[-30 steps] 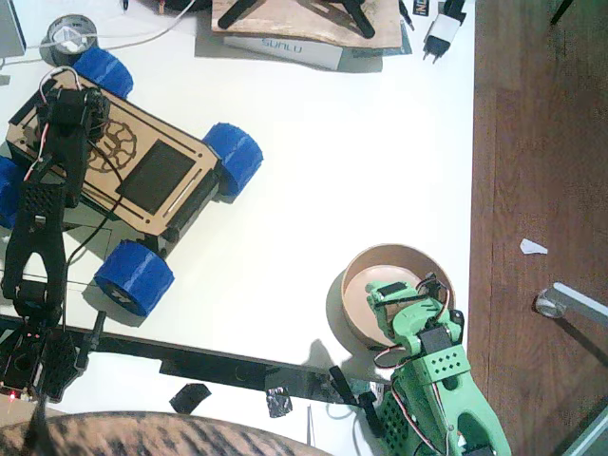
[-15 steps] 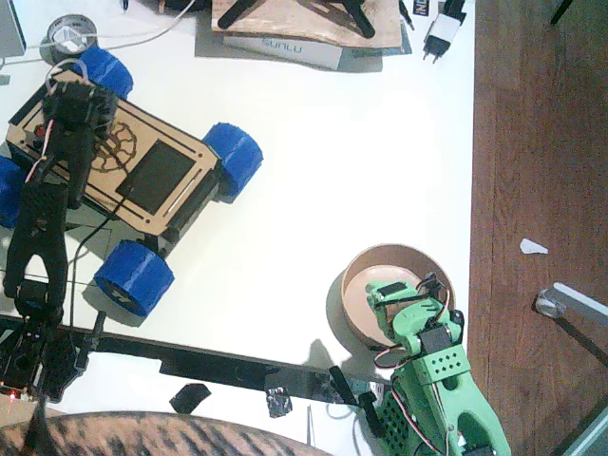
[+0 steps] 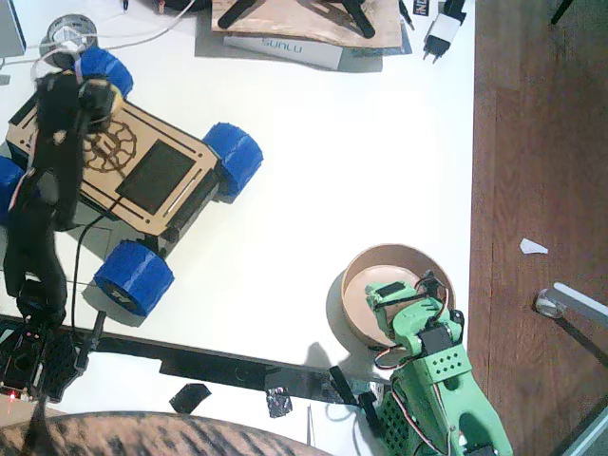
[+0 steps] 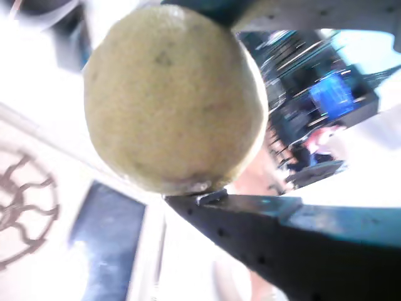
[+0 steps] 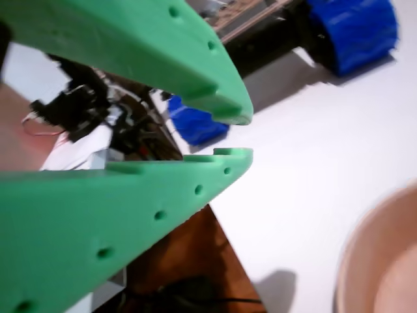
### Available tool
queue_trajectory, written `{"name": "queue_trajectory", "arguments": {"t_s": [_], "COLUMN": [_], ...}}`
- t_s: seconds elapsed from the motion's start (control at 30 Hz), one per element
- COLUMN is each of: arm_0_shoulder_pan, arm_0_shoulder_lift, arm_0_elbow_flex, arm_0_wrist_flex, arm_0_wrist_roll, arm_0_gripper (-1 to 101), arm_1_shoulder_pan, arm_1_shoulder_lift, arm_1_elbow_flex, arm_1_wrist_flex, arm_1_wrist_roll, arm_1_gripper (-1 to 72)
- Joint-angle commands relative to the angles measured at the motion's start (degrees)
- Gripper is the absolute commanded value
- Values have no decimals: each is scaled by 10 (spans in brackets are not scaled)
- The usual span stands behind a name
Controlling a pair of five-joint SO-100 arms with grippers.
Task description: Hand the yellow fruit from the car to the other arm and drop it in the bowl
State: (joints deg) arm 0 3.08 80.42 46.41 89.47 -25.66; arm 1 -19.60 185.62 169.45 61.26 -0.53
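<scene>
The yellow fruit (image 4: pixel 156 94) fills a wrist view, clamped between the two black jaws of my left gripper (image 4: pixel 200 106). In the fixed view the left gripper (image 3: pixel 88 95) is raised over the far end of the car (image 3: pixel 152 176), and the fruit (image 3: pixel 102 91) shows as a small yellow spot at its tip. The car's wooden deck (image 4: pixel 37 182) lies blurred below the fruit. The green right gripper (image 3: pixel 383 295) hangs over the near part of the bowl (image 3: pixel 399 253). Its jaws (image 5: pixel 233 137) stand a little apart with nothing between them, and the bowl's rim (image 5: pixel 365 261) shows at the lower right.
The car's blue wheels (image 3: pixel 233 157) stick out toward the table's middle. A box and a wooden board (image 3: pixel 285 33) lie at the far edge, and a tape roll (image 3: pixel 66 33) at the far left. The table ends at the right beside the wood floor (image 3: pixel 541 142).
The left gripper has risen and shifted toward the car's far end with the fruit in its jaws. The green arm has stayed still.
</scene>
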Motion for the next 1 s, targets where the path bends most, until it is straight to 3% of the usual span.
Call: {"name": "queue_trajectory", "arguments": {"t_s": [0.0,0.27,0.5,0.77,0.97], "arm_0_shoulder_pan": [5,76,233,473,596], "arm_0_shoulder_lift": [187,428,565,570,633], "arm_0_elbow_flex": [168,563,790,883,944], "arm_0_wrist_flex": [-76,-192,-249,-412,-497], "arm_0_wrist_roll": [-7,-48,-149,-345,-515], "arm_0_gripper": [0,0,0,0,0], "arm_1_shoulder_pan": [-18,-104,-173,-230,-280], "arm_1_shoulder_lift": [4,5,1,-94,-115], "arm_1_elbow_flex": [-52,-116,-140,-177,-141], "arm_1_wrist_flex": [12,18,16,-52,-178], "arm_1_wrist_roll": [-18,-121,-222,-306,-381], "arm_1_gripper": [3,2,2,1,1]}}
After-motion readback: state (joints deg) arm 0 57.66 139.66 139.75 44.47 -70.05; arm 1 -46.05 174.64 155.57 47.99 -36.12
